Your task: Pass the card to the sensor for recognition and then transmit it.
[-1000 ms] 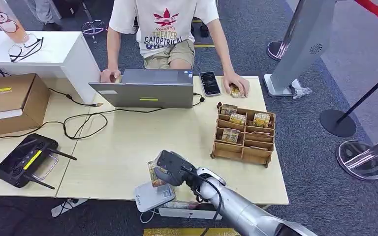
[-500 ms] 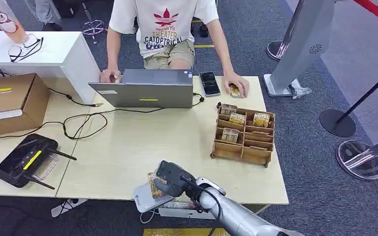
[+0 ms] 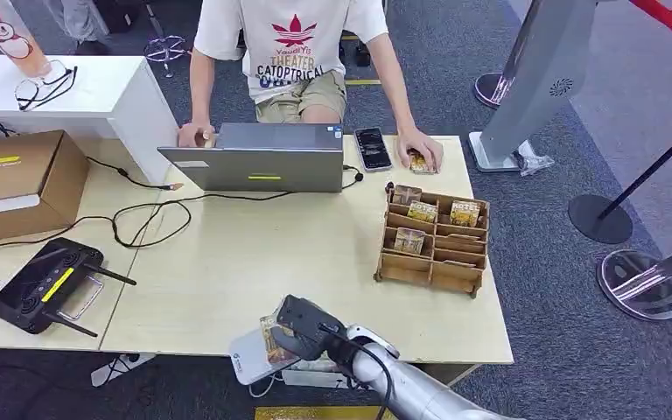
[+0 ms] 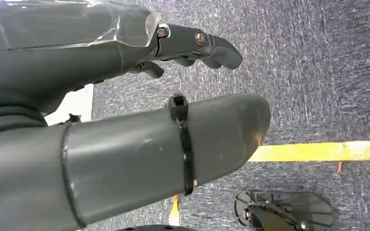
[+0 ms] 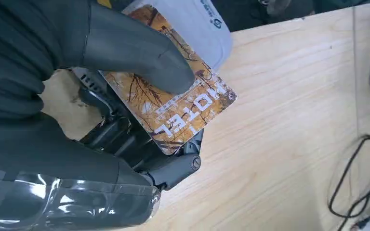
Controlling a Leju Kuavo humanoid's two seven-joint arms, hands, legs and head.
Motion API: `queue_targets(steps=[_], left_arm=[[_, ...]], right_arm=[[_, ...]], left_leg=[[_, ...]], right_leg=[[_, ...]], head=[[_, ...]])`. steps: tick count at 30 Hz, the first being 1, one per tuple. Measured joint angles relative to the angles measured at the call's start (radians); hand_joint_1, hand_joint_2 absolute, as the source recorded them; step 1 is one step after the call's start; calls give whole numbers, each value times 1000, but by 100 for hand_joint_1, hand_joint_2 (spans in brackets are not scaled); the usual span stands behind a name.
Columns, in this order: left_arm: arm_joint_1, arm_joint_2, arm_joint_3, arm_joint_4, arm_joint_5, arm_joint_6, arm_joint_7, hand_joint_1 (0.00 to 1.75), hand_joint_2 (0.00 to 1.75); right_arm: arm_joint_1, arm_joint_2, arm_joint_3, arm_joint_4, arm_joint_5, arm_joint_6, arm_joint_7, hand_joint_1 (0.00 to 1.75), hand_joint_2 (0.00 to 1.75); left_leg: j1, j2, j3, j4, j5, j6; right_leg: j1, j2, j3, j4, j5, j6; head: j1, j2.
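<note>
The right hand (image 3: 302, 325) holds the hotel card (image 5: 178, 103) at the near edge of the wooden table (image 3: 254, 254) — the thumb (image 5: 135, 50) presses on the card's printed face and the dark fingers lie under it. The card, orange-brown with the word HOTEL, is partly over the white card sensor (image 3: 247, 357), which sits at the table edge. The left hand (image 4: 125, 130) hangs above the grey carpet, holding nothing, with fingers apart. Across the table a person (image 3: 293, 52) sits behind a laptop (image 3: 258, 157); beside it stands a wooden card rack (image 3: 433, 241).
</note>
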Motion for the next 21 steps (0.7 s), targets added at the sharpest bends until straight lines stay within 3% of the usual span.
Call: queue_targets(steps=[21], left_arm=[[0,-3,0,0,-3,-2,7,0,0]], right_arm=[[42,3,-17,-93,-29,-30,2,175,175]], left_leg=[[0,0,0,0,0,0]], right_leg=[[0,0,0,0,0,0]], head=[[0,0]])
